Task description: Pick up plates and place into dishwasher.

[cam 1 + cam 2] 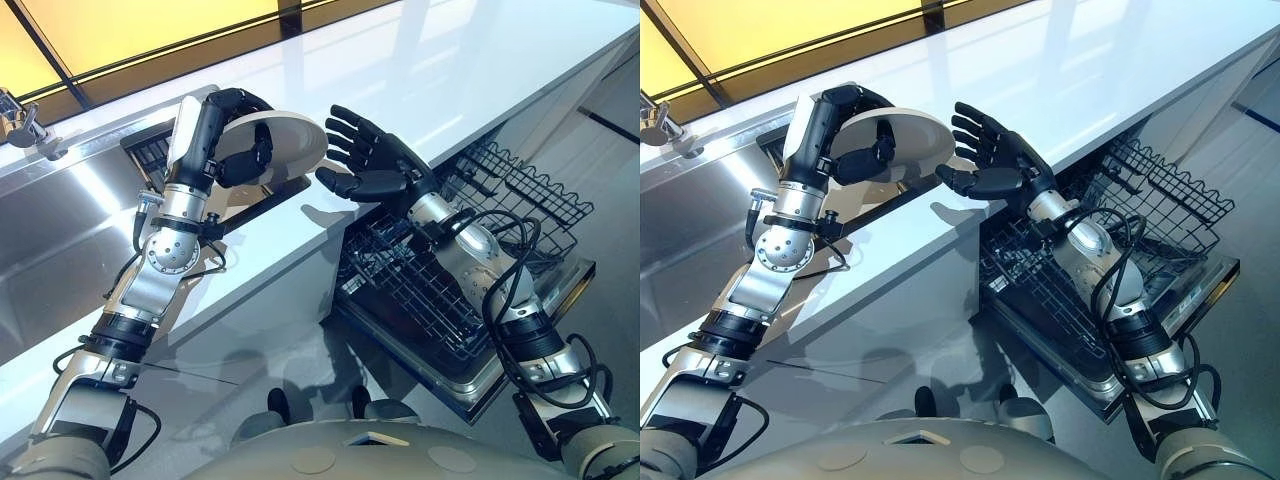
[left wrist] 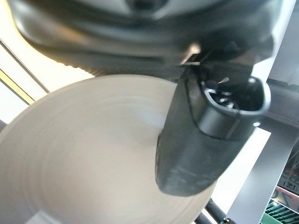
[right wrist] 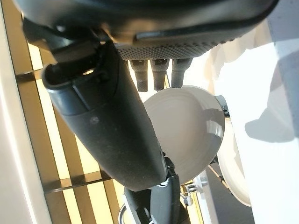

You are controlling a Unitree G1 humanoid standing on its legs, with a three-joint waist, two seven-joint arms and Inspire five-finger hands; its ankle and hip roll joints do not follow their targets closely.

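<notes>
Holds the white plate (image 1: 292,140) aloft over the table (image 1: 450,70) edge beside the sink (image 1: 60,220), clamped in the left hand (image 1: 228,110), fingers curled round one rim and the thumb (image 2: 201,140) lying across its face. Stands tilted (round, so no long axis to speak of), free rim aimed toward the right hand (image 1: 365,165). Hovers just beside that rim, palm facing the plate, fingers spread apart and gripping nothing, the pulled-out dishwasher rack (image 1: 520,190) below its arm.
</notes>
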